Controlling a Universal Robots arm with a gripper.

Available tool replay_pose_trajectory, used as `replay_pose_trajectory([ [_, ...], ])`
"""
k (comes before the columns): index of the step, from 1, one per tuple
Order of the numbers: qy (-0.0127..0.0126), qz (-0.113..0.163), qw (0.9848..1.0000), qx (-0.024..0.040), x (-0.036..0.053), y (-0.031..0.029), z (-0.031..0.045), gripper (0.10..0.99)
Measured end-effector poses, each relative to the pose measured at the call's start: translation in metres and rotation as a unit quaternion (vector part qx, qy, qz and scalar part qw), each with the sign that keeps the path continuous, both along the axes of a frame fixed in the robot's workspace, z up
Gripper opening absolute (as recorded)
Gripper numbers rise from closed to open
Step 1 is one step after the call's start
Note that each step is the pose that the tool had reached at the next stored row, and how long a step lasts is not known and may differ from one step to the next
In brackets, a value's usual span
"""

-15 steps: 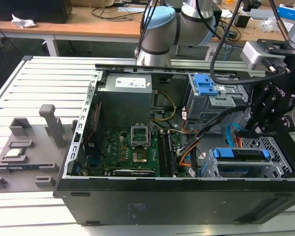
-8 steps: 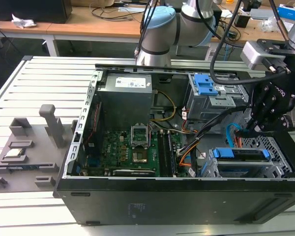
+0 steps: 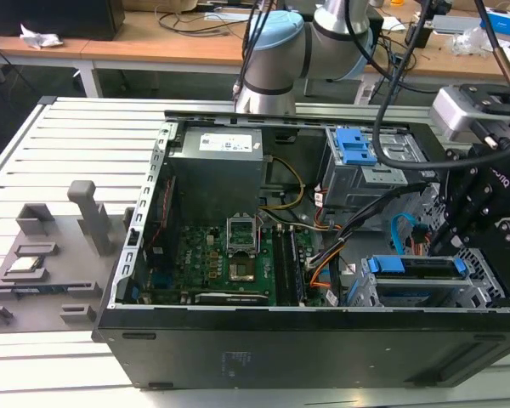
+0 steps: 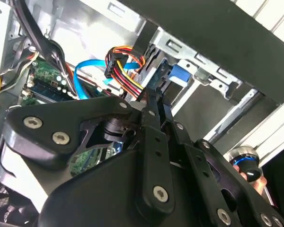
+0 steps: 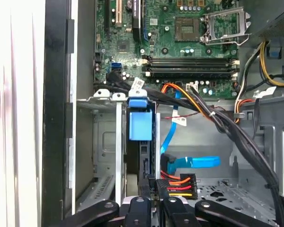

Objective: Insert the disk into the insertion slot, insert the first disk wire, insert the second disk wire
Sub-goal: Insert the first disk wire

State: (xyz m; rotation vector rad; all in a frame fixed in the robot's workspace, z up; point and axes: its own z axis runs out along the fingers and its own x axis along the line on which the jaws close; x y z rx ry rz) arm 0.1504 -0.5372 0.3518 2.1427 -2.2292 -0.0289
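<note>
I have my tool (image 5: 154,191) deep in the open computer case (image 3: 263,348), at the corner that lies at the exterior view's right, along the case's near edge. The case itself lies on its side on the slatted table (image 3: 68,144).

The disk (image 3: 421,266) already sits in the insertion slot (image 3: 408,293) at that corner. Its blue carrier runs along the top of the perforated silver bay. In the first wrist view I see the disk edge-on, with the carrier's blue tab (image 5: 139,125) between the bay's metal walls.

My tool's fingers (image 4: 151,118) are drawn close and clamped on the black plug of the power wire (image 5: 180,184). That bundle of red, orange, yellow and black strands sits right at the disk's rear edge. I cannot tell whether the plug is fully seated.

The blue data cable (image 5: 194,163) curves across the case floor just beside the power wire. Its end is near the disk, and I cannot tell whether it is plugged in.

The taller grey cage (image 3: 357,161) with its blue latch stands at the case's far edge, and the motherboard (image 3: 229,255) fills the middle
</note>
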Motion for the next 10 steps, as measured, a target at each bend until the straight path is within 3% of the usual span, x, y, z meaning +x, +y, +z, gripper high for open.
replay_pose_trajectory([
  [10,0.0000,0.000,1.0000,-0.0001,0.0011,-0.0005,-0.0089,0.169],
])
